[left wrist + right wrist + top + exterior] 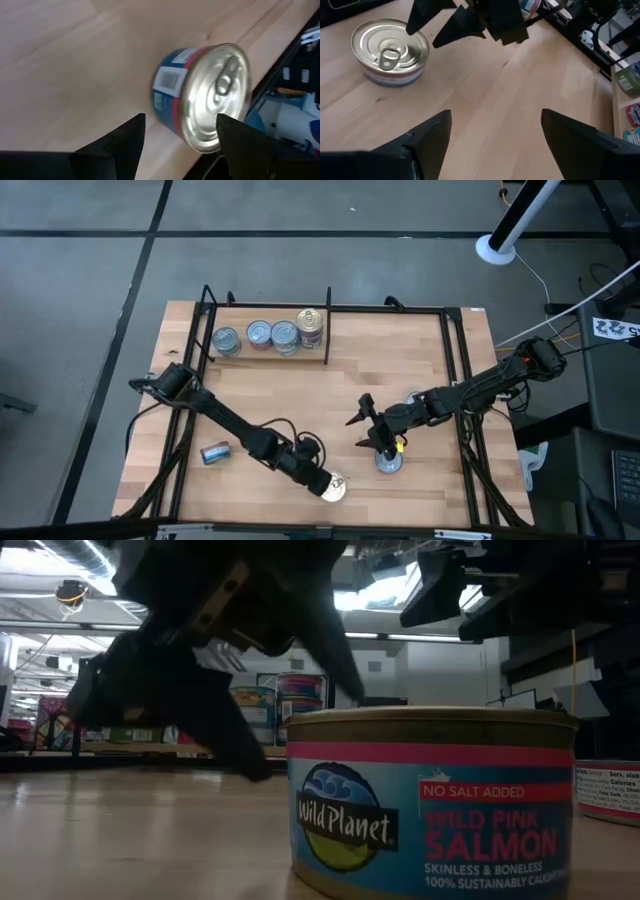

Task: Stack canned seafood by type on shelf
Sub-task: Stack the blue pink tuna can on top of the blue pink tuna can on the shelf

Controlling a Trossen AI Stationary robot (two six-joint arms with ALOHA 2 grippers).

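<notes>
We have the table top, the wide pale board inside its thin black frame, spread under both arms, and on the shelf at its far side four tins [270, 336] already stand in a row against the short black divider bar [328, 325], so we judge the sorting partly done with four tins left out on the board. The left gripper [322, 480] reaches toward the near edge, its jaws parted either side of a salmon tin [202, 95] with a pull-tab top and a blue and pink label, which we see just ahead of the fingertips and not yet between them. The right gripper [368, 425] hangs with its jaws spread wide and empty just above and beside a second pull-tab tin [388, 461]. A third tin [214, 453] lies on its side near the left arm, untouched. We take the step in hand to be the approach for a pick. The next move, as we read it, calls for the left jaws to ease forward until the tin sits squarely between them, then close across its wall before any lift toward the row of like tins.
</notes>
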